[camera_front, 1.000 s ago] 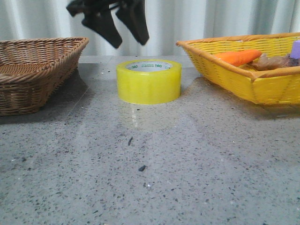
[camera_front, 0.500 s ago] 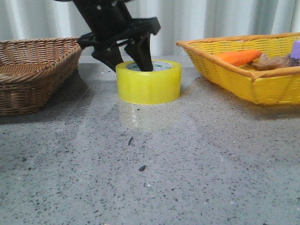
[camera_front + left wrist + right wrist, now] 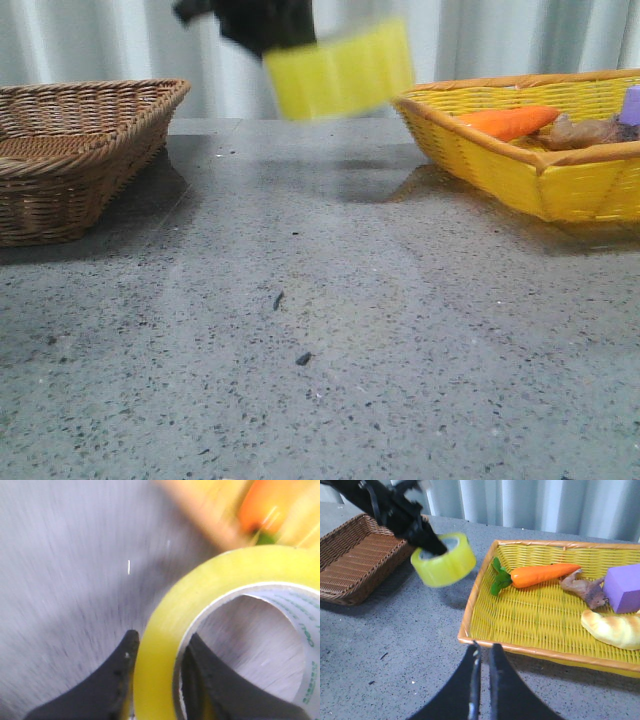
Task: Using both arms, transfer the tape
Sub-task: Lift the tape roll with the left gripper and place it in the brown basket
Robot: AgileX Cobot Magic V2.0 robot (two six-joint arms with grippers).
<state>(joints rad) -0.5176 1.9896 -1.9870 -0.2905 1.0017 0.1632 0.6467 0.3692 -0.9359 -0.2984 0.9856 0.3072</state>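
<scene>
The tape [image 3: 340,68], a wide yellow roll, hangs blurred in the air above the table's far middle, tilted, near the yellow basket's left corner. My left gripper [image 3: 262,22] is shut on its wall, one finger inside the roll and one outside, as the left wrist view shows [image 3: 161,636] with the tape [image 3: 165,645] between them. The right wrist view shows the tape [image 3: 444,560] held up by the left gripper [image 3: 427,542]. My right gripper [image 3: 485,647] is shut and empty, high above the table, out of the front view.
A brown wicker basket [image 3: 70,150] stands at the left. A yellow basket [image 3: 540,170] at the right holds an orange carrot [image 3: 505,122], a purple block [image 3: 622,587], a brown piece [image 3: 585,590] and a pale bread-like item [image 3: 615,630].
My left gripper came down over the tape on the table, closed on its wall, and has lifted it up and to the right.
</scene>
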